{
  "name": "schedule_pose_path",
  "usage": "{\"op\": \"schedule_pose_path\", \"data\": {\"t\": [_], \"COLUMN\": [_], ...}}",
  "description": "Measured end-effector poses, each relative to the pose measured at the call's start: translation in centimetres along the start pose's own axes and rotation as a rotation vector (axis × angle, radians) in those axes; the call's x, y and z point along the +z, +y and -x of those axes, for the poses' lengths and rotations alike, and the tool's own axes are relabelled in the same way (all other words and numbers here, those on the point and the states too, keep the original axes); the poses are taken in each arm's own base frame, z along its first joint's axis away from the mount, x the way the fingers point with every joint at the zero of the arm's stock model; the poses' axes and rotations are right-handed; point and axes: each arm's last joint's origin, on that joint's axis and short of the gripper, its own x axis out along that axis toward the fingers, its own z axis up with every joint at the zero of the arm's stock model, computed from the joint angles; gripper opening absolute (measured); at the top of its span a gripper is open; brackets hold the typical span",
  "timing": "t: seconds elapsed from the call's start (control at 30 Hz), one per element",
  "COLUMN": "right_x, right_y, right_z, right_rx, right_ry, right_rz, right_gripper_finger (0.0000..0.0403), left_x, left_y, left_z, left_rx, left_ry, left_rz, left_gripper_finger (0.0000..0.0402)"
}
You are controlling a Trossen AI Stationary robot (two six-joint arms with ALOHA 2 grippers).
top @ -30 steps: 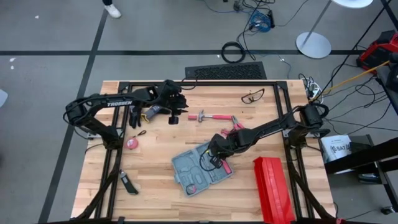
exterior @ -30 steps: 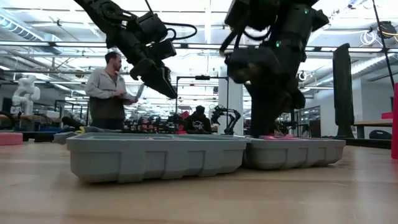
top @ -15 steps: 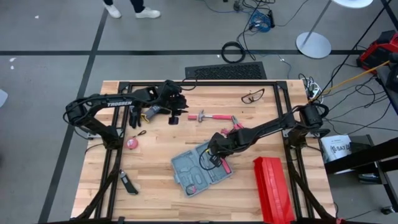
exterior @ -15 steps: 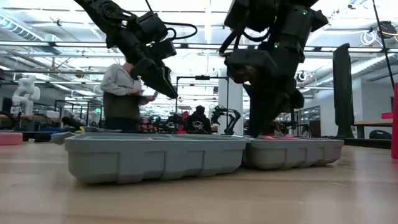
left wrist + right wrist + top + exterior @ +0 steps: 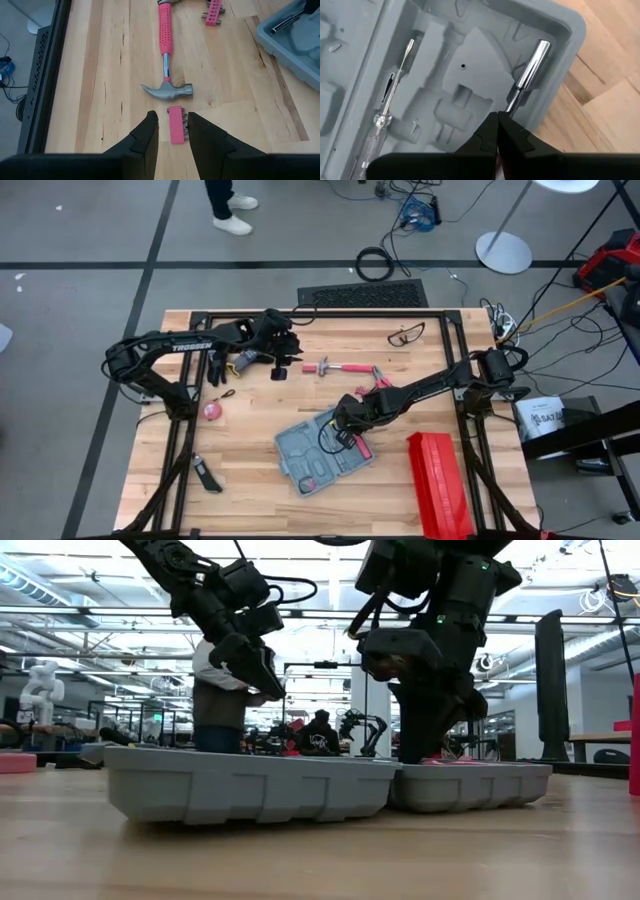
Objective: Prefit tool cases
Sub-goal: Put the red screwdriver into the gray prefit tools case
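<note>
From the low view we're looking at the tool case (image 5: 250,785) from the side, sitting near the front of the table (image 5: 320,860) as two grey trays side by side, with both arms coming down behind it. What that view can't give us is the layout: the high view shows the case (image 5: 322,452) lying open and turned at an angle near the middle of the table (image 5: 250,480), with a long red box (image 5: 438,485) just beside it on the right arm's side.

The right wrist view gets right inside the case (image 5: 420,75). We can see the moulded slots, a clear-handled screwdriver (image 5: 390,115) lying in one, and a shiny metal driver shaft (image 5: 527,72) lying inside the case along its side wall. The right gripper (image 5: 498,131) is pinched fully together at the lower end of that shaft; we can't tell if it's actually gripping it or just touching it.

Farther back, the left gripper (image 5: 171,131) hangs above the wood, fingers (image 5: 148,132) partly spread with a small pink bit holder (image 5: 176,124) lying between them. Nothing is in its grasp. Just past that is a pink-handled hammer (image 5: 167,55), and a second pink bit holder (image 5: 214,11) beyond.

Behind the table, a person (image 5: 222,690) stands in the room.
</note>
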Motion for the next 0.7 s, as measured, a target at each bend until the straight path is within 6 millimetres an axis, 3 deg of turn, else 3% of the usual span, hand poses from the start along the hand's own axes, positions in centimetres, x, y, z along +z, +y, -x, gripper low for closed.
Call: {"op": "schedule_pose_path", "data": {"t": [0.17,0.47,0.7], "right_x": [0.2,0.8,-0.1], "right_y": [0.3,0.0,0.0], "right_z": [-0.4,4.7,5.6], "right_rx": [0.026,0.035,0.018], "right_ry": [-0.022,-0.204,-0.168], "right_rz": [-0.002,-0.019,-0.039], "right_gripper_finger": [0.0,0.0,0.0], "left_x": [-0.1,-0.1,-0.1], "left_y": [0.0,-0.1,-0.1], "left_z": [0.0,0.0,0.0], "left_rx": [-0.005,-0.006,-0.009], "left_ry": [0.007,0.007,0.013], "left_rz": [0.001,0.004,0.006], "left_gripper_finger": [0.0109,0.0109,0.0109]}}
